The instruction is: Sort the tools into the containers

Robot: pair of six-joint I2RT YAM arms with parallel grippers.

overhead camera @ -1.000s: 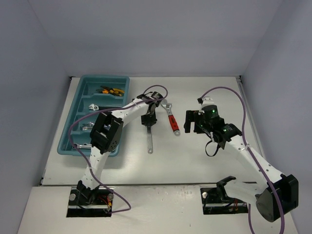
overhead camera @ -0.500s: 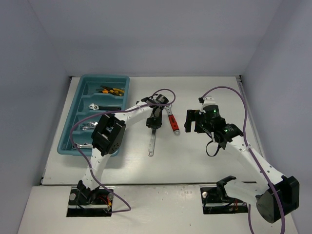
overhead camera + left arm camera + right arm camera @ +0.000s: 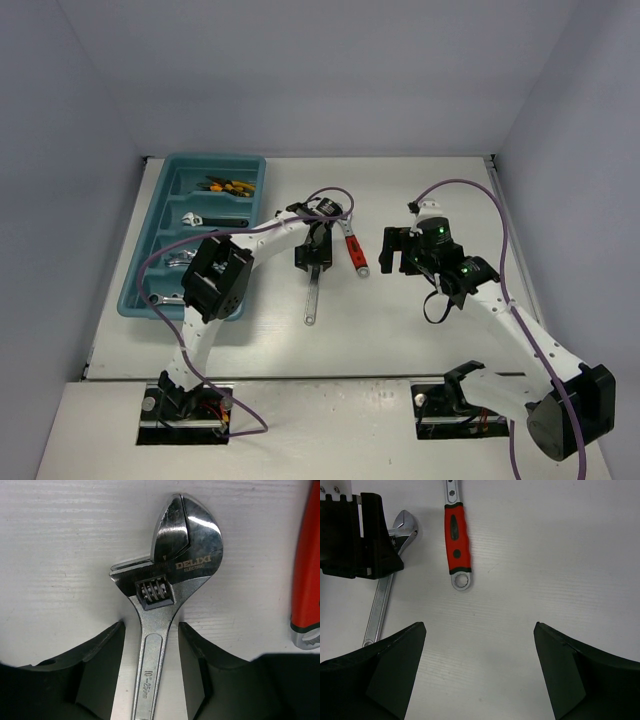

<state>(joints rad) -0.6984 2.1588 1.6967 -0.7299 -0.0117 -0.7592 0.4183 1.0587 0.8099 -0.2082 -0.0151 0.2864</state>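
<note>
Midway between the near and far edges, a little left of centre, the adjustable wrench lies flat, its handle running toward the near edge; the left gripper stands over it, released, its black fingers straddling the shaft with bench showing at either side, placed, I judge, to close across the narrow flat of the handle; the steel is polished and the head rounded, with a knurled worm screw below it, so an off-balance hold may slip.

Just right of it lies the red-handled wrench, its grip rubbery, its ring end bare metal; toward the right edge the right gripper hangs spread wide and empty above ribbed white board, well out of the other arm's way.

Toward the far left corner sits the teal-blue tray, smooth plastic; its four long compartments hold tools apart, yellow-and-orange handles farthest, silver spanners nearer.
</note>
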